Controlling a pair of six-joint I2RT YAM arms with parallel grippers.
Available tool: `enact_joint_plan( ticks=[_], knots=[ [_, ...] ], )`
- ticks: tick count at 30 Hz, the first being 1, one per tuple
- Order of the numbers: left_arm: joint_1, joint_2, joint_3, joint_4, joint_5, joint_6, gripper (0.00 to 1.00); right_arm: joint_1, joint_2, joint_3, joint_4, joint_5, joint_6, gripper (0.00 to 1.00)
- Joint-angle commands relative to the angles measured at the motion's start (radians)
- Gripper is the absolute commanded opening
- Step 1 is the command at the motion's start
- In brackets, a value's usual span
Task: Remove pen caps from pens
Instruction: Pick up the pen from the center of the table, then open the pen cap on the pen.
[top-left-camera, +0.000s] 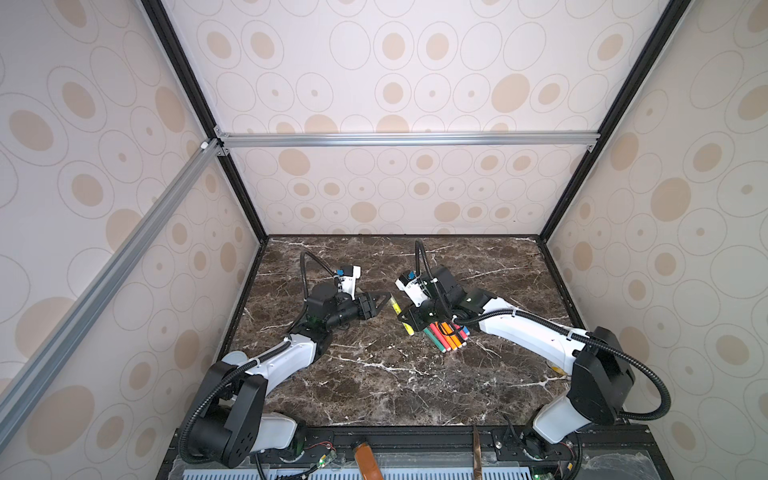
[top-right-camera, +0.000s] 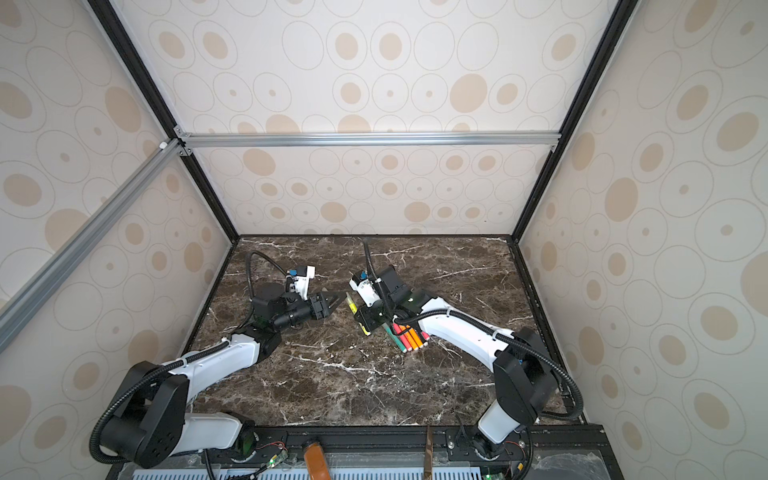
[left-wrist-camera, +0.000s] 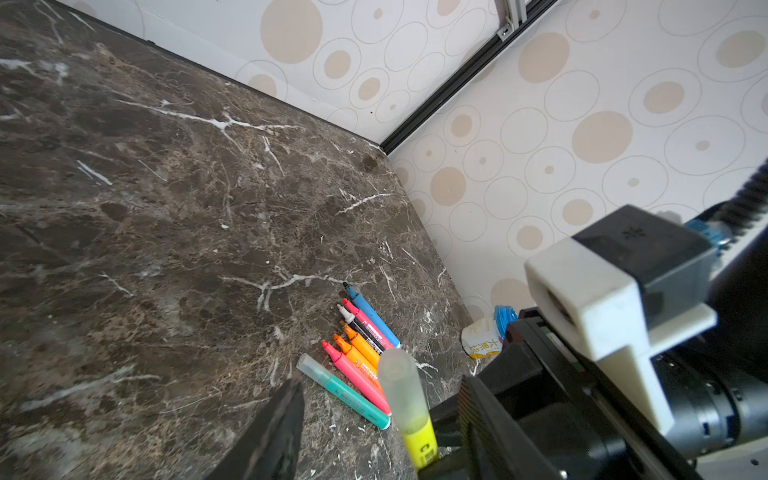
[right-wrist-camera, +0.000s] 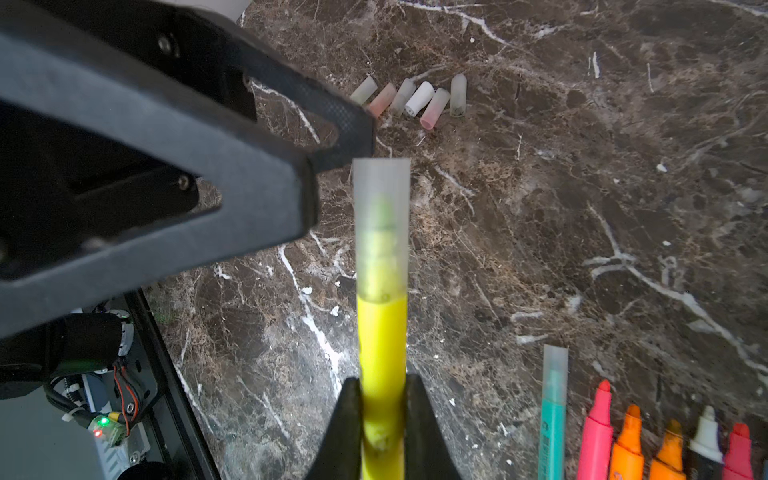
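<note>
Dark veined marble tabletop (top-left-camera: 374, 386), centre frame: our right gripper (right-wrist-camera: 382, 395) clamps the slim yellow felt-tip pen (right-wrist-camera: 381, 332) by its barrel so the frosted translucent plastic cap (right-wrist-camera: 381, 216) pokes free twd our left gripper (top-left-camera: 385, 299), jaws part-open astride it, not yet pinching, we reckon.

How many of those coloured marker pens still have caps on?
2: the slim yellow marker pen clamped in the right gripper, and the slim teal marker pen ending the row on the marble table. None looks hidden.
</note>
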Motion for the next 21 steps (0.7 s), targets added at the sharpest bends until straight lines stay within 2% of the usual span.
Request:
enact_joint_plan(
  ticks=[1, 11, 16, 21],
  knots=[
    [-0.018, 0.029, 0.048, 0.075, 0.021, -0.034, 0.56, 0.006, 0.0, 0.014, 0.011, -0.011, -0.012, 0.0],
    [-0.035, 0.082, 0.076, 0.082, 0.039, -0.034, 0.34, 0.006, 0.005, 0.019, 0.027, 0.013, -0.021, 0.0],
    [-0.042, 0.093, 0.091, 0.097, 0.057, -0.05, 0.31, 0.006, 0.015, 0.011, 0.047, 0.033, -0.025, 0.0],
    [-0.053, 0.111, 0.103, 0.111, 0.067, -0.062, 0.23, 0.006, 0.018, 0.003, 0.067, 0.048, -0.024, 0.0]
  ],
)
